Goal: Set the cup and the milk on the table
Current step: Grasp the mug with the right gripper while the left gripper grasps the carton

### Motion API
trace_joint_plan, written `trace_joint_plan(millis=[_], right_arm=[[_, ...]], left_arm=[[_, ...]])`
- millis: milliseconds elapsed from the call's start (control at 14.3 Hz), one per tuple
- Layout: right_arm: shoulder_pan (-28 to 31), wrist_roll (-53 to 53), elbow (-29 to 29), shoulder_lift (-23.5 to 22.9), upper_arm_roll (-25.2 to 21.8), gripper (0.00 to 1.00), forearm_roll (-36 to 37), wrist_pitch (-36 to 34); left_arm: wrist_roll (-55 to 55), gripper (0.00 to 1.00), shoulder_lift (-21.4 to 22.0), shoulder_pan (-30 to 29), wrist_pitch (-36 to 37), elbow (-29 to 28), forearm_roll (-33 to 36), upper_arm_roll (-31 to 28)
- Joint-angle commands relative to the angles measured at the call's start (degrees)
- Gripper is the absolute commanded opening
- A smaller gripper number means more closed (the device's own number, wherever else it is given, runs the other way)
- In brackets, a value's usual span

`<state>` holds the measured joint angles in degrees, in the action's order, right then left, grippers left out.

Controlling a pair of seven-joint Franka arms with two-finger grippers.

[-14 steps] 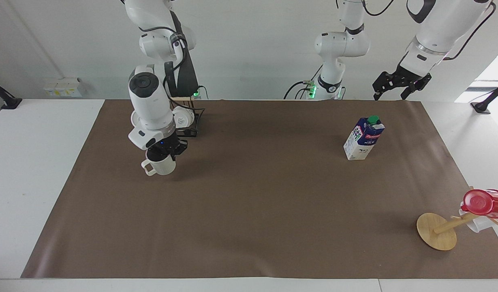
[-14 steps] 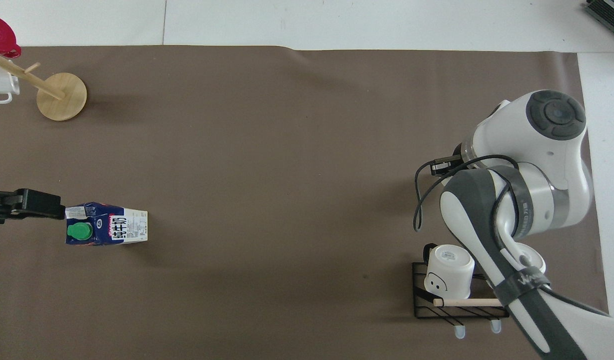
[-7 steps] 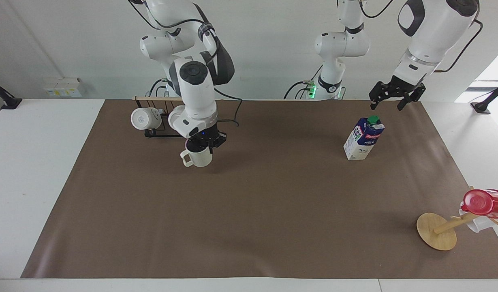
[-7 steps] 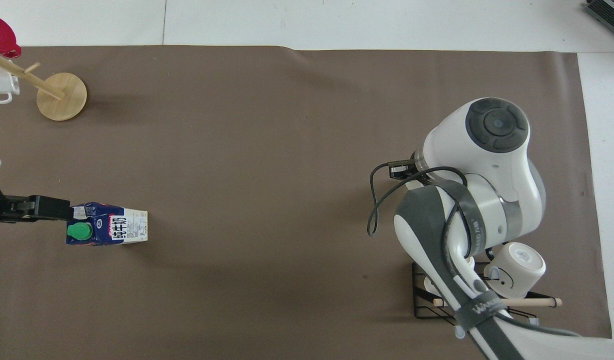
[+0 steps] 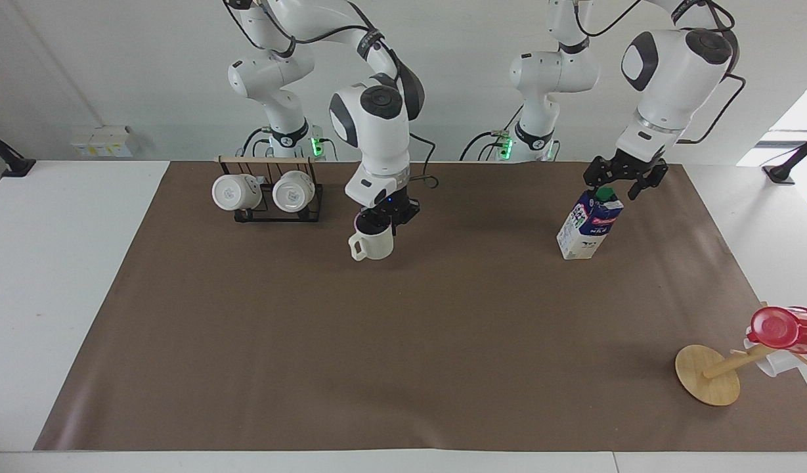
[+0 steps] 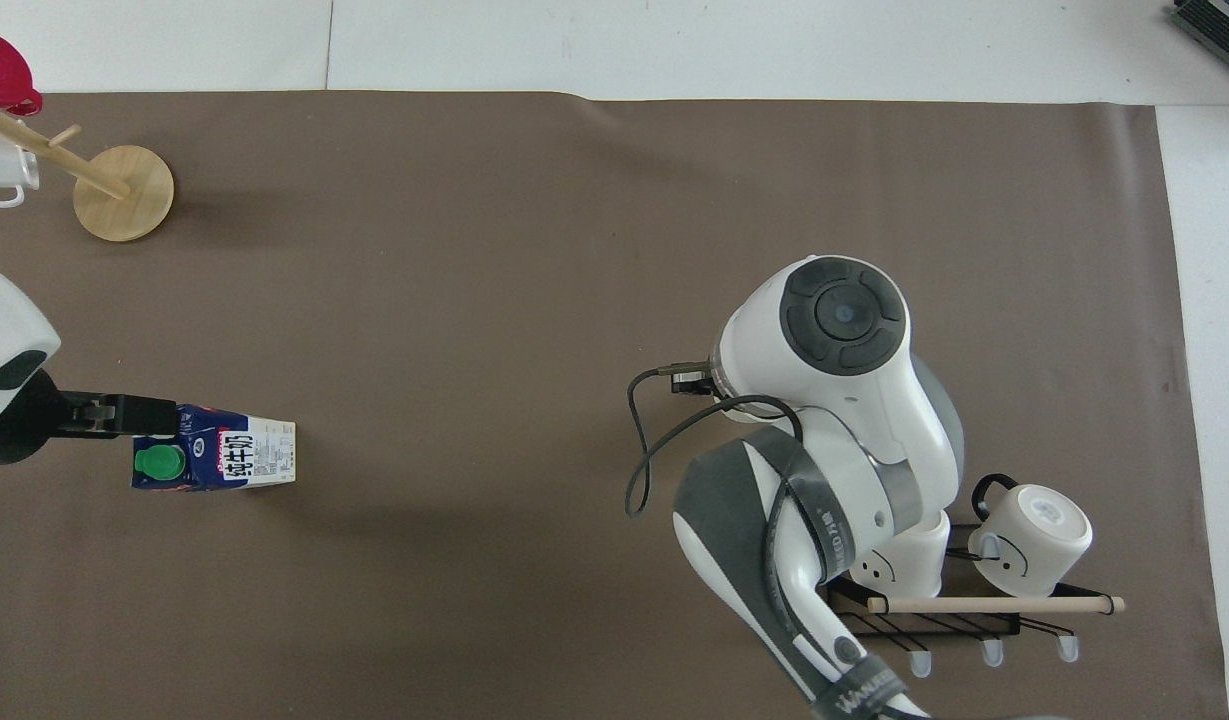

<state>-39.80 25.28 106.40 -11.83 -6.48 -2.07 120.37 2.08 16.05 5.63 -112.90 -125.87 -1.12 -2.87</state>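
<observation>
The right arm reaches out from its base and bends steeply down at the wrist, so its black two-finger right gripper points straight at the tabletop with its fingers clamped on the rim of the cream-white ceramic cup. The left arm hangs down from a raised elbow, its black left gripper with fingers spread wide just above the tall blue-topped milk carton.

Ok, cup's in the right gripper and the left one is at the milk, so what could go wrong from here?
The right gripper holds the cup by its rim, so the cup could tilt or slip when set down. The left gripper hangs open right at the green cap of the milk; the carton is tall, so a slightly off descent could knock it over.
</observation>
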Motion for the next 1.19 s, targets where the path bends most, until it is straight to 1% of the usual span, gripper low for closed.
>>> trace_joint_plan(millis=[0,70,210,279,419,559,908,978,1118], right_arm=[[-1.9,0.3,-0.7,-2.7,0.1,0.0,-1.3,2.1],[-2.9,0.8,-0.7,-3.9,0.0,0.0,-1.3,3.5],[-4.0,3.0,-0.5,-5.4,0.0,0.0,-1.3,5.2],[-4.1,3.1,-0.1,-5.7,0.1,0.0,-1.2,5.2],[-4.1,3.4,1.3,-5.7,0.1,0.0,-1.2,5.6],[-4.5,3.5,3.4,-5.5,0.1,0.0,-1.3,7.7],[-5.8,3.5,3.6,-6.2,0.1,0.0,-1.2,9.5],[-5.8,3.5,3.6,-6.2,0.1,0.0,-1.2,9.8],[-5.9,3.5,3.6,-6.2,0.1,0.0,-1.2,9.9]], left_arm=[[0.6,1.0,2.4,0.3,-3.7,-4.5,0.9,-0.4],[0.9,1.0,2.8,0.3,-4.7,-6.0,0.9,-0.4],[2.4,1.0,4.1,-0.2,-10.2,-11.4,0.9,-0.5],[2.8,1.0,4.1,-0.3,-11.5,-12.1,0.9,-0.5],[2.9,1.0,3.6,-0.3,-11.8,-11.8,0.9,-0.5],[2.9,1.0,3.5,-0.2,-11.7,-11.5,0.9,-0.5],[2.4,1.0,3.2,-0.1,-11.2,-11.1,1.2,-0.5],[2.4,0.9,3.2,-0.1,-11.2,-11.1,1.2,-0.5],[2.3,0.83,3.2,0.0,-11.0,-10.9,1.2,-0.5]])
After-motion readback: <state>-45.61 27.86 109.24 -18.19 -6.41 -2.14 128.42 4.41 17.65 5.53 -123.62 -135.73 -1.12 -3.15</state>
